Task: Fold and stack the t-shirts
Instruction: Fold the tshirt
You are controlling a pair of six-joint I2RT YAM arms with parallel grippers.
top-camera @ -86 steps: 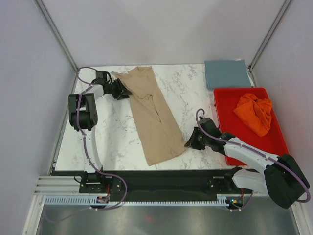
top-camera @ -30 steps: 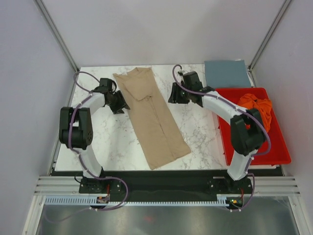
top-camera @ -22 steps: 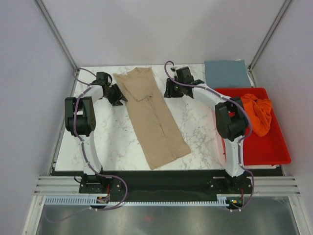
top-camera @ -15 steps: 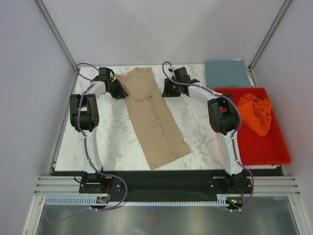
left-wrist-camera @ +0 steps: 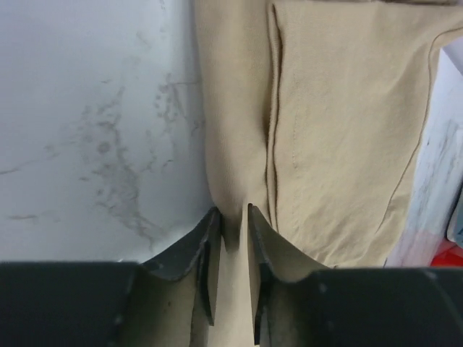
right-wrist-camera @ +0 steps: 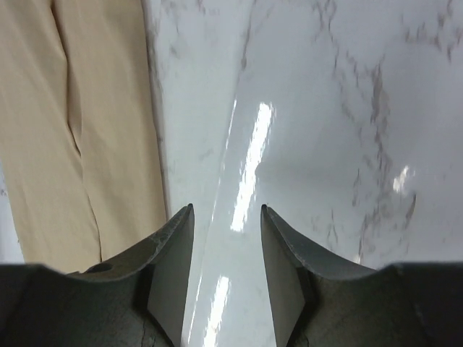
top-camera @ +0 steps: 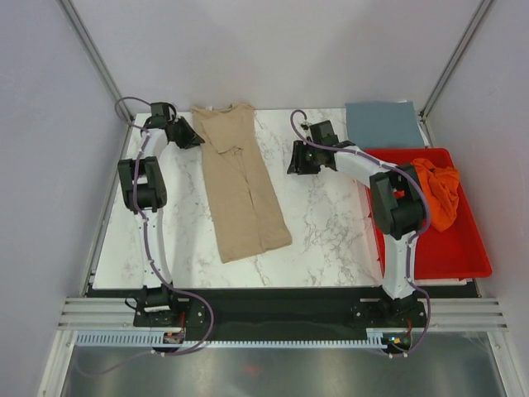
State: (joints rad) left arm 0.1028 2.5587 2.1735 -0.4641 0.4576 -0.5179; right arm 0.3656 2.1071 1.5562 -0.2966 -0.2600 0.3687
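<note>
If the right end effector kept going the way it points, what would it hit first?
Probably the bare marble table; the right end effector is open over it, and the tan shirt lies off to one side. Depth is unclear.

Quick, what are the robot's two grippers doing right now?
Left gripper: closed, pinching the tan t-shirt.
Right gripper: open, holding nothing.

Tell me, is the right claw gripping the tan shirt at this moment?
No, the right claw stands open over the bare marble table, with the tan shirt lying off to one side of it.
</note>
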